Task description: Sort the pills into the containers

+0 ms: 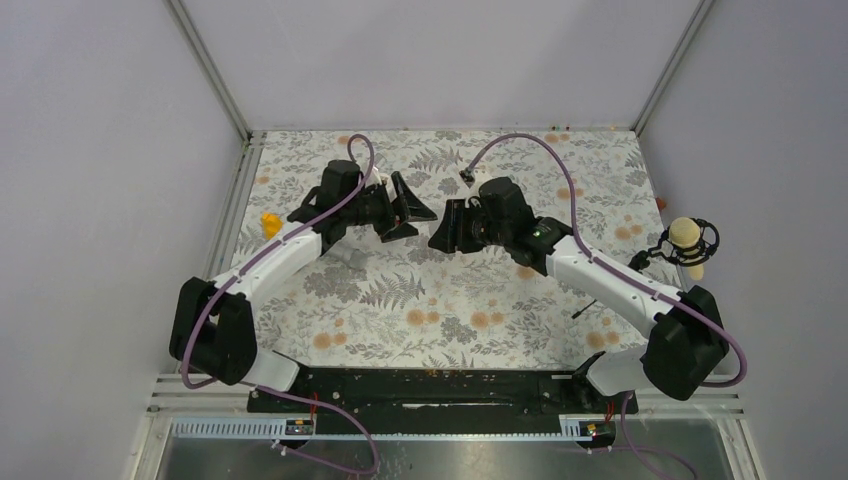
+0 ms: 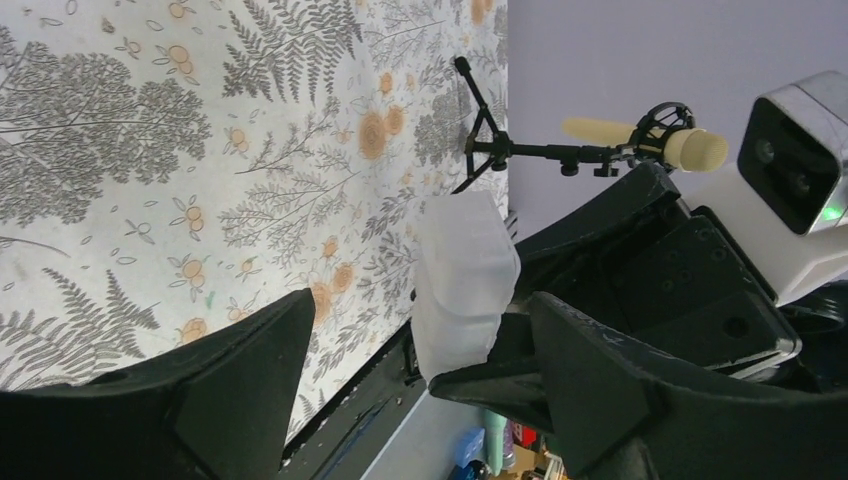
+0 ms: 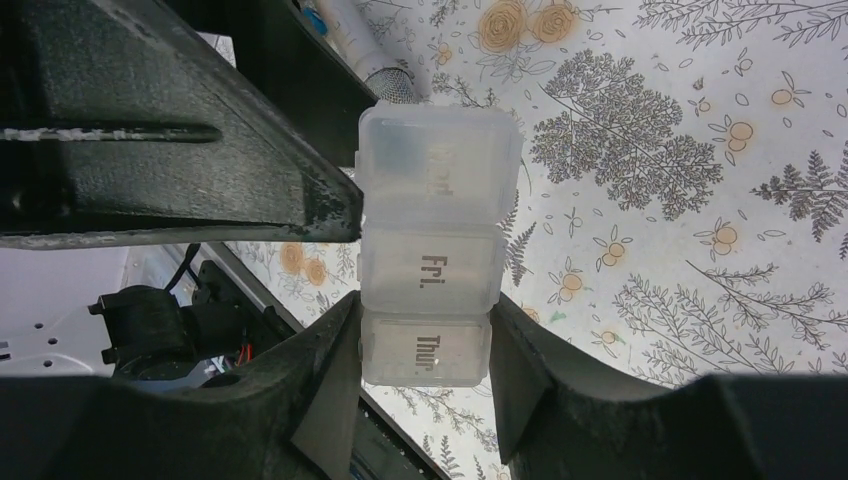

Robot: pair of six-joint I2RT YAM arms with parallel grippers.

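The thing in play is a translucent, colourless pill box (image 3: 430, 270), a strip of lidded cells joined in a row. Two of its lids read "Fri." and "Thur." in dark letters, while the lettering on the third is too blurred to read. No pills can be made out through its cloudy walls. The right gripper (image 3: 425, 355) is clamped on it, one finger on each side of the "Thur." cell, and the rest of the strip sticks out past the fingertips. It is held above the fern-and-flower-patterned table (image 1: 440, 310), around the middle and towards the far side. The left gripper (image 2: 420, 310) faces it with its fingers spread apart. The box's free end lies just beyond those fingertips, and whether they touch it cannot be told.
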